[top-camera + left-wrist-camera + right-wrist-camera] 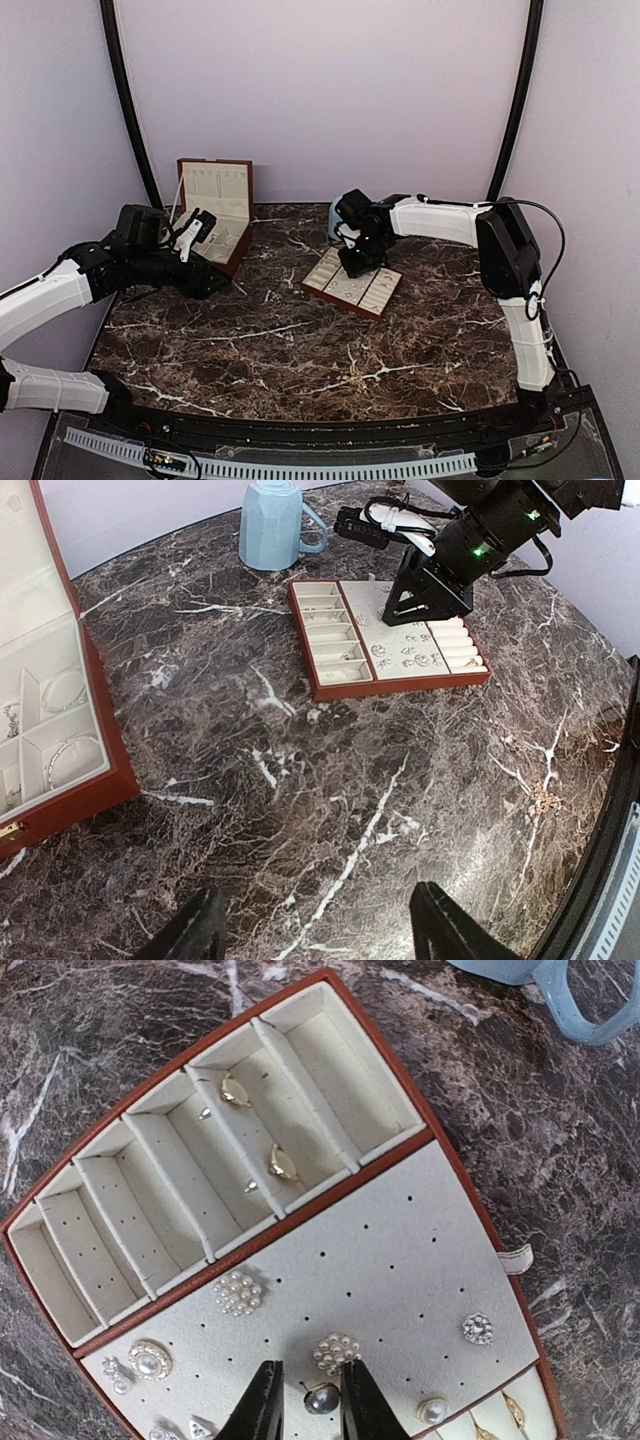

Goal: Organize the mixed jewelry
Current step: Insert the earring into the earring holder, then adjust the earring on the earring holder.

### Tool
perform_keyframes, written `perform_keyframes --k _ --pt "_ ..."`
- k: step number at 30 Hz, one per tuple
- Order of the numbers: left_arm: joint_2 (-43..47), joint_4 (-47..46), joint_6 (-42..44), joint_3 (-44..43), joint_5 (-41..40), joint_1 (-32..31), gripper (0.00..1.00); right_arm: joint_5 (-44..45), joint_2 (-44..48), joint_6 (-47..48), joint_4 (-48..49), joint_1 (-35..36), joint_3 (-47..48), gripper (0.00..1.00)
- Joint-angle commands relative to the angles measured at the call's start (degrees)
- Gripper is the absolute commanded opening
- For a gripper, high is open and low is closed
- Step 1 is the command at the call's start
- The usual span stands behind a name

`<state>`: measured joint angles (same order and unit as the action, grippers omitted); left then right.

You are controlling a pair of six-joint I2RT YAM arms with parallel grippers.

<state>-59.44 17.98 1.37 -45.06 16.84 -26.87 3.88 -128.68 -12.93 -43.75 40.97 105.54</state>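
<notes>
Squarely between the fingertips of the right hand (312, 1408), narrowly parted, sits a grey pearl stud (322, 1398) on the tray (420, 1250); the partly open left hand (315, 935) lies well apart.

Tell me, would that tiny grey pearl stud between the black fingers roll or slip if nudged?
Probably it would roll a little: the stud has a round, glossy head, though its thin pin may stop it. It looks very light, so a slight touch from the right gripper could flick it. The soft-looking lining of the tray may slow it.
</notes>
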Motion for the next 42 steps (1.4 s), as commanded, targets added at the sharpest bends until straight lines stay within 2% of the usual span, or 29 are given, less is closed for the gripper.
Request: perform_keyframes --k 1,9,17,31,42 --pt "0.4 0.8 1.0 0.2 -0.2 0.3 0.66 0.2 0.7 -1.3 3.1 1.0 -0.7 0.25" --pt "0.4 0.9 1.1 0.3 -0.7 0.2 0.66 2.9 3.0 -2.9 4.3 0.9 -1.4 0.36" --pt "0.5 0.9 1.1 0.3 -0.8 0.2 0.66 5.6 5.0 -4.2 4.8 0.8 -2.8 0.38" --pt "0.8 0.9 1.1 0.4 -0.7 0.3 0.66 2.6 7.8 -7.1 7.3 0.5 -8.1 0.19" --pt "0.9 0.9 1.1 0.5 -0.7 0.2 0.66 1.1 6.4 -7.4 8.1 0.2 -8.1 0.15"
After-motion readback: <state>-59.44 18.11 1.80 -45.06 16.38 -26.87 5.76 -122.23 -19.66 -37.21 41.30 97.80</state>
